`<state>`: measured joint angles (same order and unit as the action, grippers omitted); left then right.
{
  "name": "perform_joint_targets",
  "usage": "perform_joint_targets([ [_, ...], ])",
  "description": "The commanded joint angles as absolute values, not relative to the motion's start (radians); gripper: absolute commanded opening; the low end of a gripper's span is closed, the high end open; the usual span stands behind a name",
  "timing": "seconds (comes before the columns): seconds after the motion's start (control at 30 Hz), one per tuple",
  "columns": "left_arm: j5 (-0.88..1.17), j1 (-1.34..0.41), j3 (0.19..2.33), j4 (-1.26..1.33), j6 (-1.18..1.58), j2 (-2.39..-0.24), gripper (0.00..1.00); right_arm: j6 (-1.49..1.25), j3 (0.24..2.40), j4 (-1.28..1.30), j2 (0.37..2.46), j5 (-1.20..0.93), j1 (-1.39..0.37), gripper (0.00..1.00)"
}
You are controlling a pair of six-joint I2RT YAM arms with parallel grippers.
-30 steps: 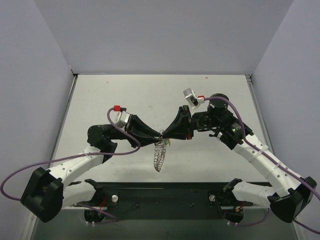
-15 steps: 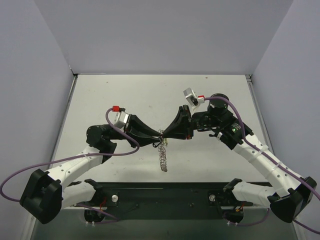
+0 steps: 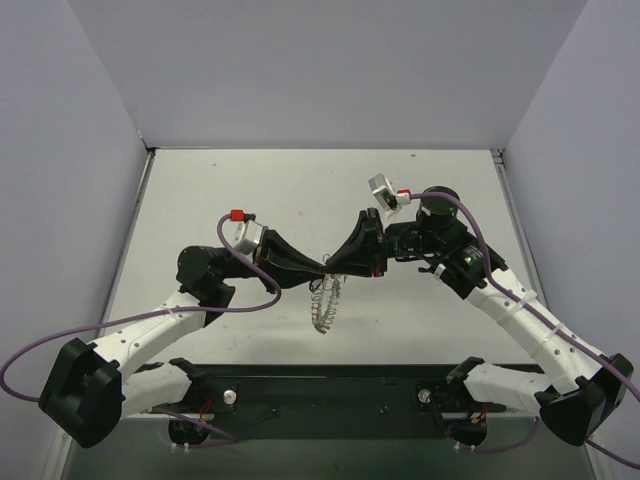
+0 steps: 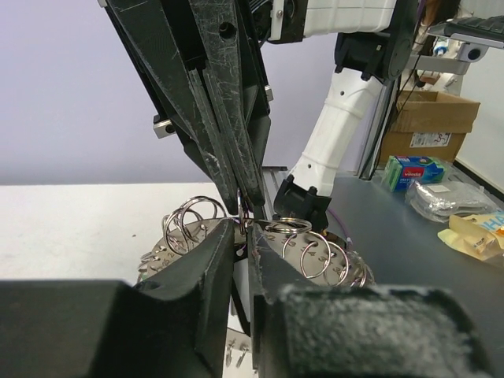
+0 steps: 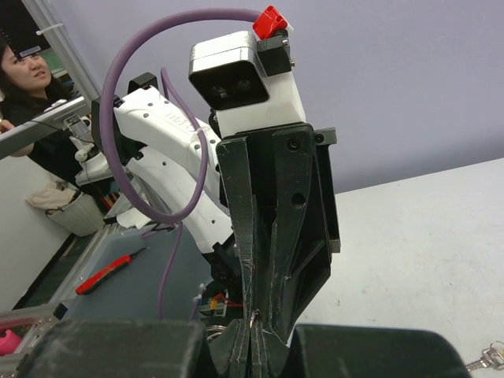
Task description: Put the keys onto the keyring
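Left fingers (image 4: 197, 283) are pinched on the top coils of the keyring (image 3: 322, 305), and right fingers (image 4: 224, 134) meet them tip to tip, pressed together on something thin there; key or wire, I cannot tell. Below that meeting point the keyring hangs as a stiff silvery loop toward the counter (image 3: 250, 190). No coloured key head shows on it, so I judge the threading is in hand, with no key visibly on.

Left arm (image 3: 150, 330), right arm (image 3: 520, 310) reaching inward, jaws pinched, tips meeting
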<state>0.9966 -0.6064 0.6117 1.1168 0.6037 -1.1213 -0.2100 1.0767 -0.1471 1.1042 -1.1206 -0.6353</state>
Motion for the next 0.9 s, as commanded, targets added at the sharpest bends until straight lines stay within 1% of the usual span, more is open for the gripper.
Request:
perform_joint_targets([
  [0.0, 0.979, -0.618, 0.667, 1.104, 0.574, -1.109, 0.2, -0.204, 1.086, -0.258, 1.098, -1.141, -0.637, 0.0],
  [0.03, 0.982, -0.62, 0.67, 1.106, 0.569, -1.109, 0.16, -0.203, 1.086, -0.256, 1.1, -1.14, -0.637, 0.0],
  [0.1, 0.982, -0.621, 0.67, 1.106, 0.569, -1.111, 0.14, -0.19, 1.091, -0.241, 1.103, -1.137, -0.64, 0.0],
  [0.13, 0.982, -0.623, 0.67, 1.106, 0.568, -1.111, 0.1, -0.186, 1.092, -0.226, 1.104, -1.134, -0.641, 0.0],
  [0.23, 0.983, -0.623, 0.672, 1.104, 0.568, -1.114, 0.03, -0.176, 1.094, -0.213, 1.108, -1.126, -0.644, 0.0],
  [0.3, 0.982, -0.623, 0.673, 1.106, 0.568, -1.114, 0.0, -0.173, 1.092, -0.207, 1.109, -1.123, -0.646, 0.0],
  [0.37, 0.985, -0.623, 0.67, 1.108, 0.568, -1.114, 0.0, -0.169, 1.092, -0.201, 1.112, -1.118, -0.646, 0.0],
  [0.4, 0.983, -0.623, 0.672, 1.112, 0.569, -1.114, 0.02, -0.167, 1.091, -0.198, 1.112, -1.117, -0.646, 0.0],
  [0.43, 0.982, -0.623, 0.672, 1.111, 0.569, -1.109, 0.07, -0.163, 1.091, -0.193, 1.111, -1.114, -0.646, 0.0],
  [0.47, 0.977, -0.623, 0.67, 1.108, 0.568, -1.106, 0.18, -0.163, 1.091, -0.192, 1.109, -1.112, -0.646, 0.0],
  [0.5, 0.977, -0.623, 0.669, 1.106, 0.565, -1.104, 0.22, -0.161, 1.089, -0.192, 1.108, -1.112, -0.646, 0.0],
  [0.57, 0.977, -0.623, 0.667, 1.108, 0.563, -1.1, 0.27, -0.156, 1.089, -0.189, 1.109, -1.109, -0.646, 0.0],
  [0.77, 0.983, -0.623, 0.667, 1.112, 0.566, -1.094, 0.27, -0.143, 1.089, -0.173, 1.112, -1.095, -0.644, 0.0],
  [0.87, 0.986, -0.623, 0.672, 1.103, 0.566, -1.094, 0.11, -0.138, 1.092, -0.163, 1.115, -1.094, -0.644, 0.0],
])
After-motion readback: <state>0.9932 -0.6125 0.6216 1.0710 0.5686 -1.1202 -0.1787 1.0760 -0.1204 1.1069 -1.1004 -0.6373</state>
